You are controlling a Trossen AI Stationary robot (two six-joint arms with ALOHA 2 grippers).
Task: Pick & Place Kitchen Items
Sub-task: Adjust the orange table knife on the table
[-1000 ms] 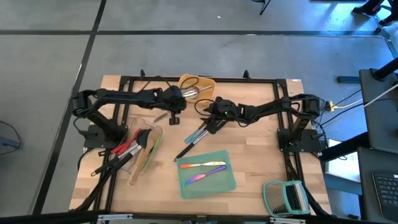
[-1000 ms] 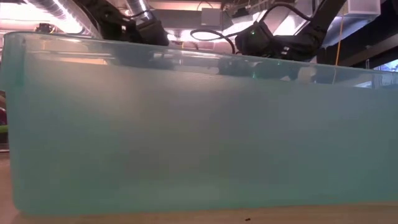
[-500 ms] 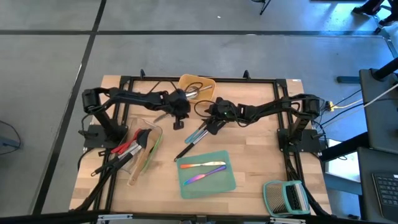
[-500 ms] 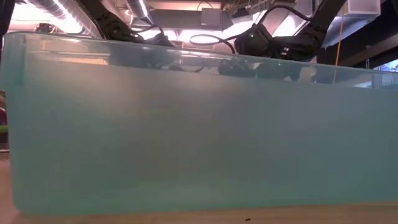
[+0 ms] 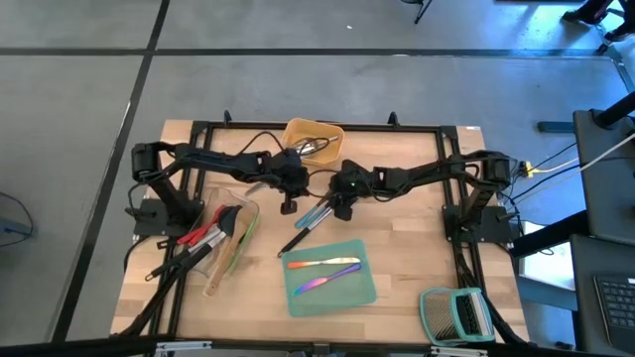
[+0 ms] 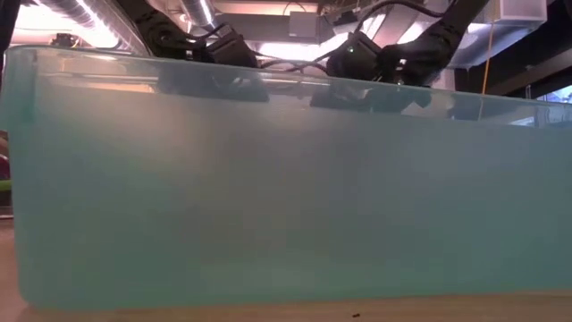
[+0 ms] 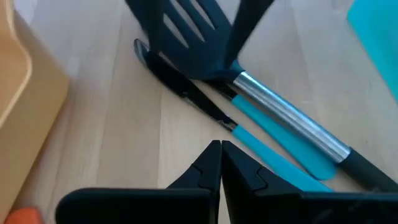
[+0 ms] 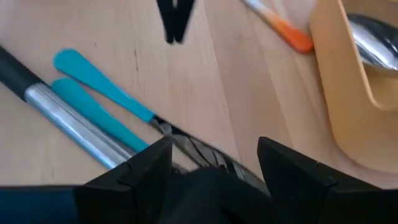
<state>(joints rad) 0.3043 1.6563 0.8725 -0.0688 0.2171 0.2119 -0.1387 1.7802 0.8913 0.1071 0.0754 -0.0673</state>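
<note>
- Wooden table (image 5: 407,248) mid-frame in the high view, black frame round it, grey floor with dark seams behind; a desk edge with a keyboard (image 5: 615,297) at far right.
- Low view is almost fully blocked by the wall of a teal tray (image 6: 286,197); only ceiling lights and the arms' upper parts show above its rim.
- Yellow tray (image 5: 316,139) top centre of the table, a steel scoop (image 5: 310,149) lying in it.
- Teal tray (image 5: 329,277) lower centre holds an orange-handled piece (image 5: 319,263) and an iridescent piece (image 5: 322,281).
- Clear tray (image 5: 226,233) at left with red, black and green handled tools, and a wooden spoon (image 5: 213,283).
- Green-framed rack (image 5: 456,315) at lower right.
- Task items at centre: black slotted turner (image 7: 186,28) with steel neck, and blue-handled tools (image 7: 273,155) lying side by side on the bare wood, between the two grippers.
- An orange-tipped tool (image 8: 280,28) lies just beside the yellow tray.
- Left gripper (image 5: 288,201) just left of the blue tools, jaws fully closed, tips together, holding nothing; it hovers near the handles.
- Right gripper (image 5: 340,208) over the head end of the turner, jaws spread wide on either side of the tool heads; can't tell if it grips anything.
</note>
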